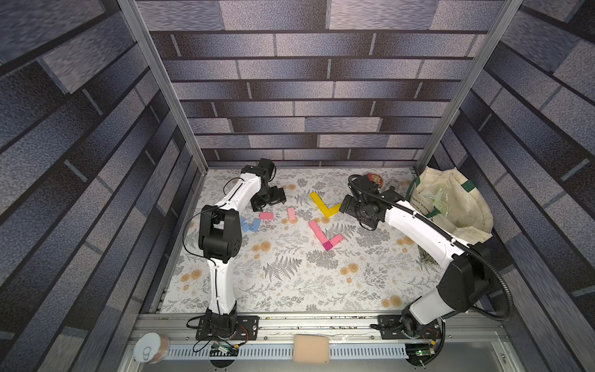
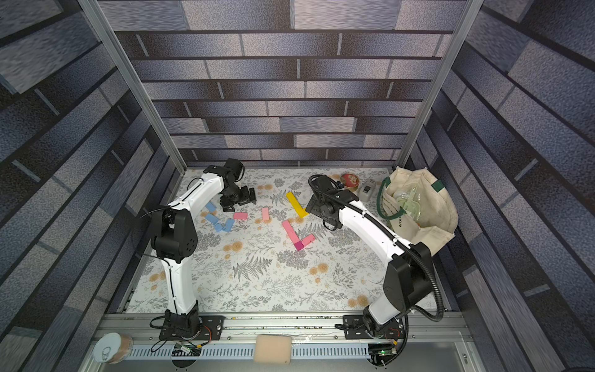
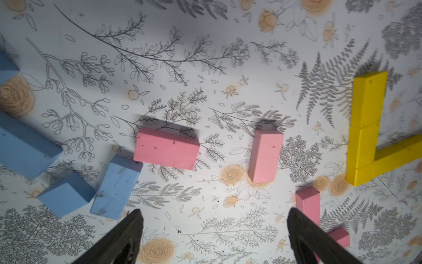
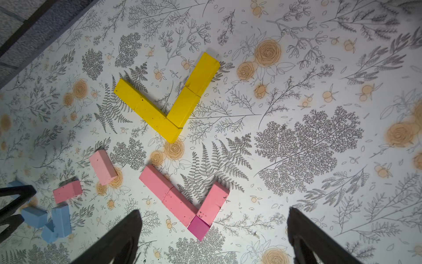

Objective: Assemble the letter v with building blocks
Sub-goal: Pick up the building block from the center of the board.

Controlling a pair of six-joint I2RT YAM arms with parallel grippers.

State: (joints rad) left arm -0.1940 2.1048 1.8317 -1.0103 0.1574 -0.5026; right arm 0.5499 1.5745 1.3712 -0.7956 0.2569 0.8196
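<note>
Hovering with its fingers spread wide and empty, the left gripper (image 3: pixel 214 212) looks down on the loose stock. A huddle of light blue bricks (image 3: pixel 115 187) lies just outside one fingertip, and two spare pink bricks (image 3: pixel 166 150) lie ahead of the gap between the fingers, apart from each other. Further over, the pink v (image 4: pixel 178 201) sits just ahead of the right gripper (image 4: pixel 214 211), whose fingers are likewise wide apart and hold nothing. Its magenta cube (image 4: pixel 198 228) forms the corner, close beyond one fingertip; one arm has two bricks, the other only one. The yellow v (image 4: pixel 148 107) lies farther ahead of those fingers and looks complete. The step in hand seems to be finishing the pink letter. Next, I judge, the left fingers should straddle a spare pink brick across its narrow width, close, and carry it to the short arm's free end.
</note>
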